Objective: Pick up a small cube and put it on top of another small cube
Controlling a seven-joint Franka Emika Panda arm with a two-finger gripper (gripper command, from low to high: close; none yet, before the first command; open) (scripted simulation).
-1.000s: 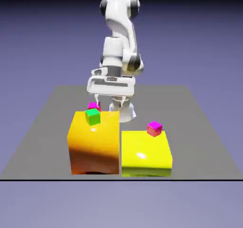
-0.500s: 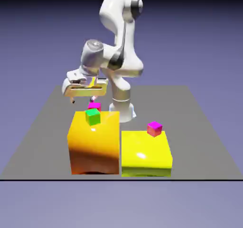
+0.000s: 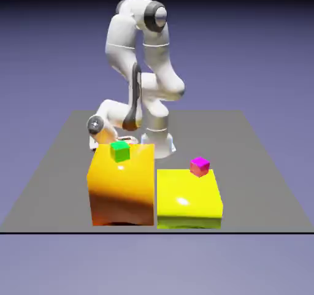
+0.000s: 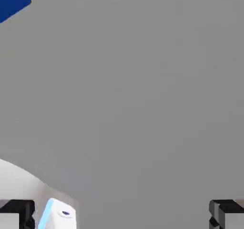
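Blue cube (image 4: 13, 0): cut off at hand view's top-left corner; one edge upright, one slanting, full heading unclear; no long axis. Pincer (image 4: 122, 214) released, tips wide apart, bare worktop (image 4: 128, 104) between. Magenta-topped cube (image 3: 200, 167) sits near yellow block's (image 3: 188, 199) far edge.

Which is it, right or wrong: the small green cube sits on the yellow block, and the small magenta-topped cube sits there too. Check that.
Wrong on one point: the small green cube rests on the orange block, as the exterior view shows. The rest stands.
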